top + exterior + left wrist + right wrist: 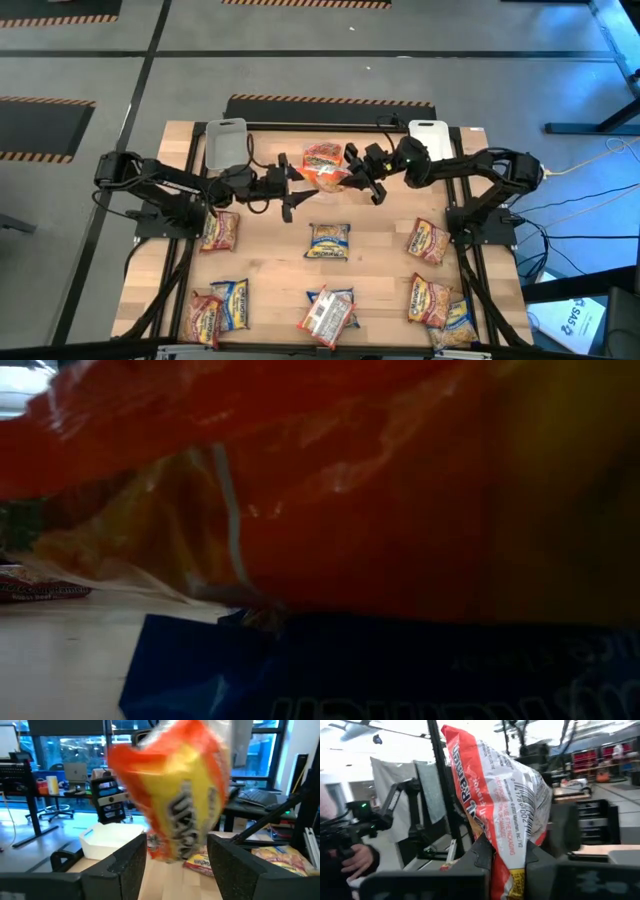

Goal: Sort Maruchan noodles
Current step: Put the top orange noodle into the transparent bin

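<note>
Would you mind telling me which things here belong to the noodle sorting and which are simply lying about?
Job: orange noodle packet pinched in the right gripper, left gripper open beside it; other packets on the table.
Lying about: two bins, cables.

Low view: almost wholly filled by an orange packet [330, 490] pressed close and a dark blue packet [400, 670] below it, both cut by the edges; its print unreadable.
Left wrist view: the orange-yellow packet [185, 795] is smeared, lettering illegible, top cut off.
Right wrist view: the held packet [500, 805] has its lower end hidden between the fingers [482, 852]; a person's hand [357, 857] is cut by the edge.
High view: packets at the near table edge [325, 318] too small to read.
</note>
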### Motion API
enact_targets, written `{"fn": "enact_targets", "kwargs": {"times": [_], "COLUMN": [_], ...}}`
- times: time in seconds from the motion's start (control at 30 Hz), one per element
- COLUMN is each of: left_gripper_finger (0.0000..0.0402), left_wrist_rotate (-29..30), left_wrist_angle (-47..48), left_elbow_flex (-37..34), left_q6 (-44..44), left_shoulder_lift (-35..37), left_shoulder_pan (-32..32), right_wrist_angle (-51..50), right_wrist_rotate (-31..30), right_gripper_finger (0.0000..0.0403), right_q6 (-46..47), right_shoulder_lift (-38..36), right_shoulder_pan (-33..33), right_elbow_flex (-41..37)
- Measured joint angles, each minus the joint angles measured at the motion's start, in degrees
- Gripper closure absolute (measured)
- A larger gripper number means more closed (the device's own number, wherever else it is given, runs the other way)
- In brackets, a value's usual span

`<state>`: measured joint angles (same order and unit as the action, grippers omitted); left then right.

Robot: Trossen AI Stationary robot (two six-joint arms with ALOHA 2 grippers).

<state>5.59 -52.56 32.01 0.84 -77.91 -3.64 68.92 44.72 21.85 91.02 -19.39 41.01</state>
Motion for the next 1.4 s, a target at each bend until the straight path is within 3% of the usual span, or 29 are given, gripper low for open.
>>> {"fn": "enact_targets", "kwargs": {"times": [0.23, 0.43, 0.73, 0.97, 1.1, 1.27, 1.4], "left_gripper_finger": [0.0198, 0.0221, 0.0327, 0.0332, 0.0332, 0.0345, 0.0344], "left_wrist_rotate": [-0.33, -10.11, -7.44, -6.29, -4.46, -2.56, 5.06], "left_wrist_angle": [-0.88, -1.65, -1.86, -1.66, -0.72, 3.31, 10.71], "left_elbow_flex": [0.02, 0.02, 0.02, 0.04, 0.04, 0.02, 0.07], "left_q6": [-2.55, -2.69, -3.05, -3.04, -3.04, -5.82, -6.93], "left_shoulder_lift": [-0.02, -0.02, 0.07, 0.07, 1.1, 2.99, 3.78], "left_shoulder_pan": [0.02, 0.3, 1.03, 1.03, 1.03, 0.51, -0.09], "right_wrist_angle": [-6.81, -15.03, -15.43, -15.26, -16.65, -26.14, -38.73], "right_wrist_rotate": [0.13, -2.65, -2.72, -3.07, 1.84, 10.44, 17.52], "right_gripper_finger": [0.0386, 0.0386, 0.0376, 0.0334, 0.0284, 0.0222, 0.0196], "right_q6": [-3.07, -7.64, -8.42, -8.89, -8.22, -7.14, -5.49], "right_shoulder_lift": [-0.02, -0.02, -0.01, -0.21, -3.07, -9.04, -14.87], "right_shoulder_pan": [1.15, 1.07, 1.06, 0.53, -3.27, -8.6, -13.28], "right_elbow_flex": [2.43, 5.2, 6.69, 6.69, 6.73, 6.82, 6.82]}}
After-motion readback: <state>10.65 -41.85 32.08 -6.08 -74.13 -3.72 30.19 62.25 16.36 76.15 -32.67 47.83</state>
